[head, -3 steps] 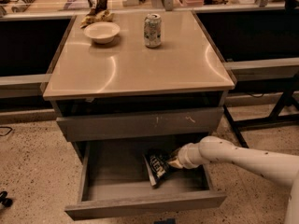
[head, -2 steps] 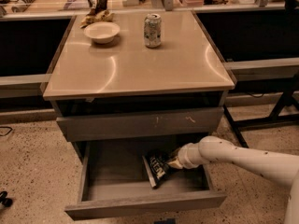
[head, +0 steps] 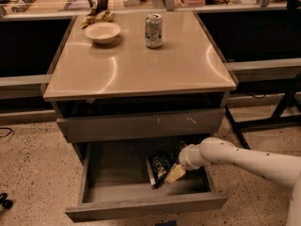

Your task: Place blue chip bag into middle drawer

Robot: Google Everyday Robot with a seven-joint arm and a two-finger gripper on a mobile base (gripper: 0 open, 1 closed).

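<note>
The middle drawer (head: 141,207) is pulled out wide below the scratched grey drawer front (head: 141,125). The blue chip bag (head: 159,167), dark with white lettering, lies on the drawer floor right of centre. My gripper (head: 172,175) reaches in from the right on a white arm, with its tan fingers at the bag's right end, down inside the drawer.
A silver-green soda can (head: 153,30) and a white bowl (head: 102,32) stand at the back of the tan cabinet top (head: 141,65). A banana peel and a dark bag lie behind the bowl. Black table legs (head: 282,107) stand to the right on the speckled floor.
The gripper has opened fully inside the drawer. The chip bag stays at about the same spot on the drawer floor.
</note>
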